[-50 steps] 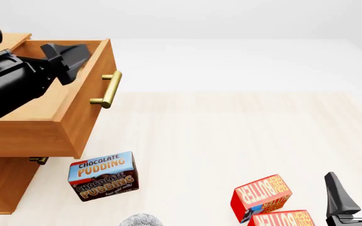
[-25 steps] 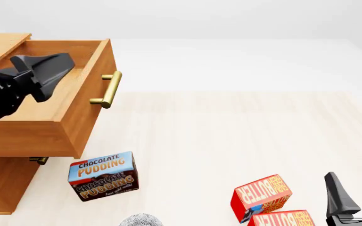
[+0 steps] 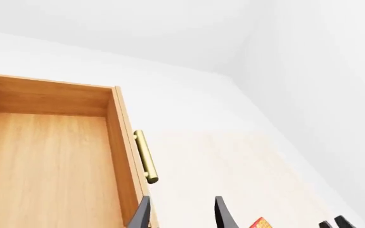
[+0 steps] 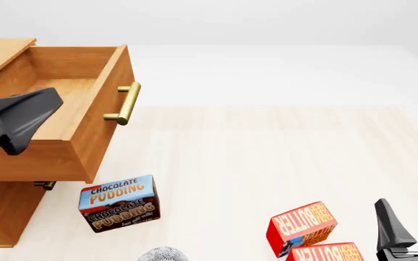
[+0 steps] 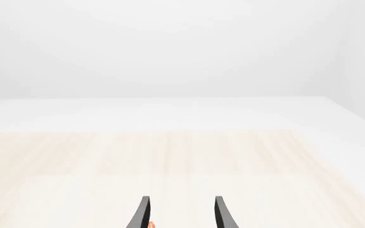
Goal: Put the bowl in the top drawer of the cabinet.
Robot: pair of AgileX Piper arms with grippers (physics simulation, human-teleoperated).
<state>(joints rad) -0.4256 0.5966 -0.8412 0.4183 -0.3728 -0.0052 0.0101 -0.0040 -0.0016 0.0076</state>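
With my left gripper (image 4: 38, 111) at the frame's left over the open top drawer (image 4: 85, 130), fingers apart and empty, I should swing down to the bowl (image 4: 163, 254) at bottom centre, while my right gripper (image 4: 412, 224) waits open at lower right.

The light-brown wooden cabinet (image 4: 2, 209) stands at the tabletop's left. Its top drawer (image 4: 96, 122) is pulled out, brass handle facing right. Only the patterned bowl's (image 4: 163, 254) rim shows at the near edge.
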